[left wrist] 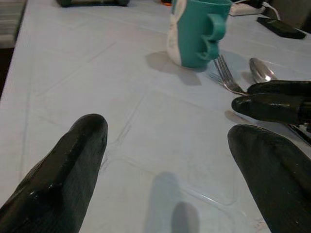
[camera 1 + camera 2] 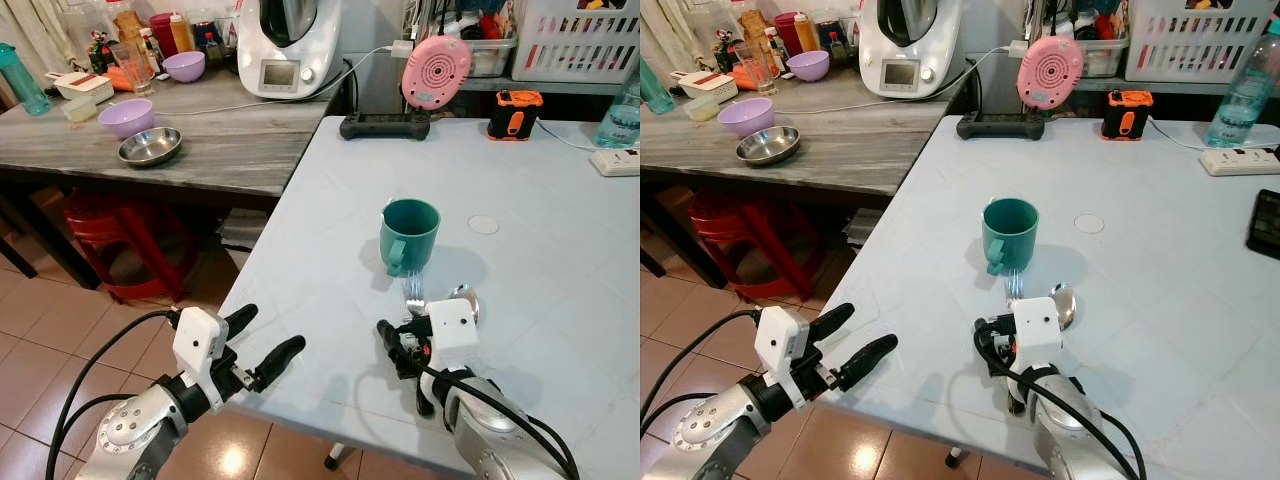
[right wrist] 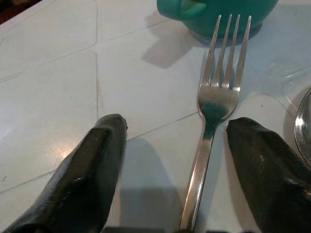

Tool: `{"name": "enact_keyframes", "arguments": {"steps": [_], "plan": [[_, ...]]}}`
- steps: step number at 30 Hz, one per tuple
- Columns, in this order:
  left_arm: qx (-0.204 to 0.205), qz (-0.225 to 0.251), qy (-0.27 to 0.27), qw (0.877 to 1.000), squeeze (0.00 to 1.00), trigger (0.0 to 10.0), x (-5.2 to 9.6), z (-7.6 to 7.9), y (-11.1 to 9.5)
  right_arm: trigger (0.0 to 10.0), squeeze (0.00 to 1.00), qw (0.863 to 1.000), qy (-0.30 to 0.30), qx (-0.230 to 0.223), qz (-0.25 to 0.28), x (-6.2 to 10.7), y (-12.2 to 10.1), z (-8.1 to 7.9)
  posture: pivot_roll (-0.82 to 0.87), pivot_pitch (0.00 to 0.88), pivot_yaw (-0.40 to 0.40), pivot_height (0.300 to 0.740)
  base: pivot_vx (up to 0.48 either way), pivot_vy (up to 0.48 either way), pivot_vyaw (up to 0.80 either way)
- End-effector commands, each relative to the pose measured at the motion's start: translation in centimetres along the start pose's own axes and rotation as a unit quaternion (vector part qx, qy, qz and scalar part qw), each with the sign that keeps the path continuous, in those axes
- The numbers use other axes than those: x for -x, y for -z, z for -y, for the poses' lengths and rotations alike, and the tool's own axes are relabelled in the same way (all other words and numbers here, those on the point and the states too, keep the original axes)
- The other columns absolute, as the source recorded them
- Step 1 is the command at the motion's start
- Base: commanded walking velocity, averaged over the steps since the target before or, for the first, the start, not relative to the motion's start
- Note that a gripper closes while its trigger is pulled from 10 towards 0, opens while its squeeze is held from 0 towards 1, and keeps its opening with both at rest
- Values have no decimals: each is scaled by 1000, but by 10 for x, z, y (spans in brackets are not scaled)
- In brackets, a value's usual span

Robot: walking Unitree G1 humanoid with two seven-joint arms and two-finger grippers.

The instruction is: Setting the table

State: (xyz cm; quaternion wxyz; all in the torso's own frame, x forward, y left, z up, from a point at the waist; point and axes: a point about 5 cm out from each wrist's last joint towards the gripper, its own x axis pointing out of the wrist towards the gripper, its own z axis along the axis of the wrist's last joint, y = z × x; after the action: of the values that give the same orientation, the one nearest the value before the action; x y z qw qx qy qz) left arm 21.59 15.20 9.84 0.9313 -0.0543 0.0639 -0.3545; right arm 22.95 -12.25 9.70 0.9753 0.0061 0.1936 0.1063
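Note:
A teal mug (image 2: 408,235) stands upright on the pale blue table (image 2: 330,190), its handle turned toward me. Just in front of it lie a metal fork (image 3: 214,102), tines toward the mug, and beside it a spoon (image 2: 463,296). My right gripper (image 3: 179,127) is low over the table and open, with one finger on each side of the fork's handle; nothing is gripped. My left gripper (image 2: 266,336) hovers open at the table's near left edge, holding nothing.
A grey wooden side table (image 2: 230,150) at the left carries purple bowls (image 2: 126,117), a steel bowl (image 2: 150,147) and a kitchen machine (image 2: 290,45). Red stools (image 2: 125,240) stand under it. A power strip (image 2: 385,125), pink device (image 2: 436,70) and orange gadget (image 2: 515,113) line the table's far edge.

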Motion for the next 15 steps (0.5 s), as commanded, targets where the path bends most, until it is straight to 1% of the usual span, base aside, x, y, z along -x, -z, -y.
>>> {"name": "enact_keyframes", "arguments": {"steps": [1,6,11,15], "plan": [[-3,-6,7,1000,0,10000,1,-2,-1,0,0,999,1,-22,-35,2,10,-2,-42,47,129,740,0,0,0],[-2,-6,17,1000,0,10000,0,-1,0,0,0,998,16,-19,-64,1,20,6,-44,46,130,740,0,0,0],[-2,-6,27,1000,0,10000,-2,0,0,0,0,994,36,-35,-95,-1,30,15,-46,42,127,740,0,0,0],[-2,-5,29,1000,0,10000,-2,0,0,0,0,993,39,-39,-101,-1,32,17,-45,42,125,740,0,0,0]]}}
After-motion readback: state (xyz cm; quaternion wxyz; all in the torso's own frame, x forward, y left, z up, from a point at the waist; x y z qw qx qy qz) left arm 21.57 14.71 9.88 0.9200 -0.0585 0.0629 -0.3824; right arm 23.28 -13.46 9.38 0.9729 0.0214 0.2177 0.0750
